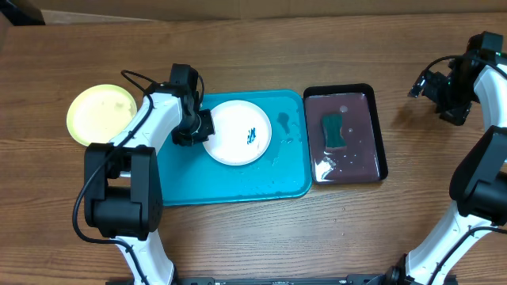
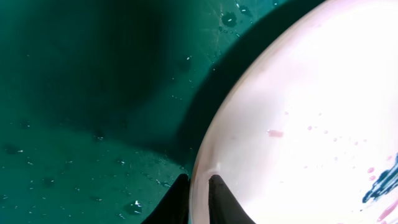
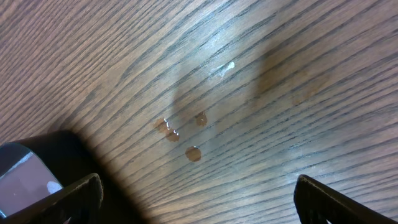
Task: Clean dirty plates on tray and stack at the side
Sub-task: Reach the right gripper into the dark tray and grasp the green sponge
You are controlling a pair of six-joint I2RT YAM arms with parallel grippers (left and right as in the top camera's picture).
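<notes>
Turquoise tray (image 1: 238, 186) mid-bench (image 1: 396, 237), white plate (image 1: 238, 132) lying on it, teal smear (image 1: 251, 136) showing. The left claw (image 2: 198, 188) is nipped almost closed on the plate's rim, likely steadying it for a wipe. The right claw (image 3: 198, 190) hangs spread wide, holding nothing, above bare wood. A yellow-green plate (image 1: 101, 115) waits off the tray's left side.

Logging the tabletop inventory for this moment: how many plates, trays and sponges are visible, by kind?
Plates: 2 (white plate, yellow-green plate)
Trays: 2 (turquoise tray, black tray)
Sponges: 1 (teal sponge)
Total: 5
</notes>
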